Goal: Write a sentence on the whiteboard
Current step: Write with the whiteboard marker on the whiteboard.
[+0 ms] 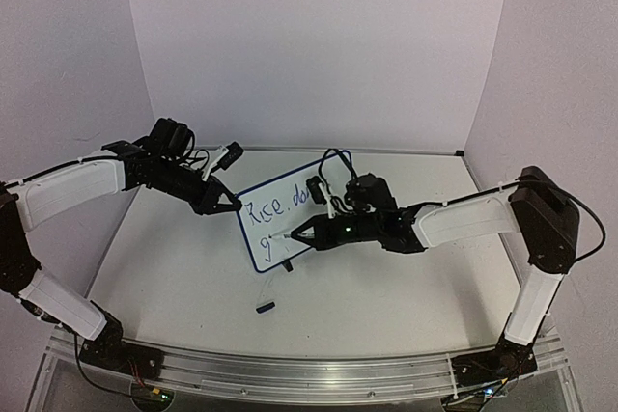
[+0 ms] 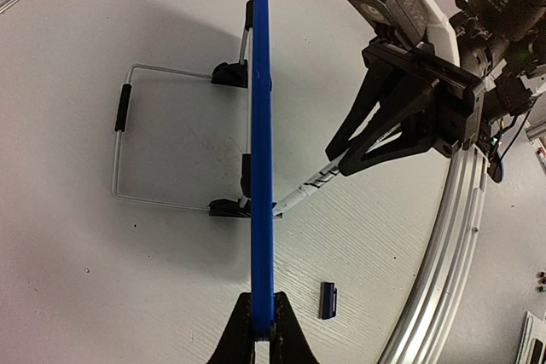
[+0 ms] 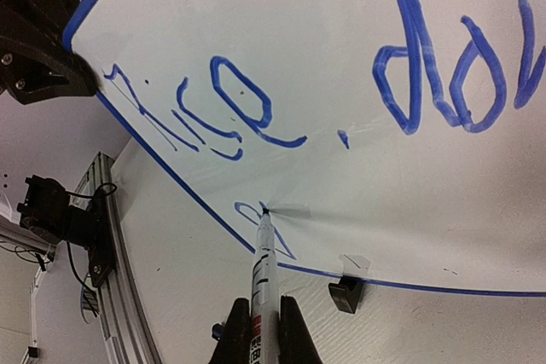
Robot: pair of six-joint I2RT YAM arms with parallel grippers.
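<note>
Top view: the whiteboard (image 1: pixel 290 202) stands propped at centre frame on the white table (image 1: pixel 174 277), its face turned toward the lower right. The left gripper (image 1: pixel 235 206) meets the board's left edge. In the left wrist view the board is edge-on, a thin blue line running down mid-frame, and the jaws at the bottom of the frame are closed on that edge. Left of the line in the same view are a wire stand (image 2: pixel 119 147) and two black clip feet (image 2: pixel 229 74) gripping the frame.

Right wrist view: the right gripper (image 3: pixel 263 309) sits at bottom centre, jaws clamped on a marker (image 3: pixel 263 266) with a white barrel and a black tip. The tip touches the board face low in the frame, just above the blue bottom edge. The barrel carries a red band and small dark print, too small to read.

The sentence (image 3: pixel 343 137) is in blue ink.
- First line: "Rice." with a dot after it, then "do" and a further stroke cut off by the right frame edge.
- Second line: one small looped letter under "Rice", right at the marker tip and partly hidden by the barrel. In the top view it looks like "g".
- In the top view the arm hides the end of the first line.

A small dark cap (image 1: pixel 265 307) lies on the table below the board, apart from it. An aluminium rail (image 1: pixel 309 378) runs along the bottom of the frame.
</note>
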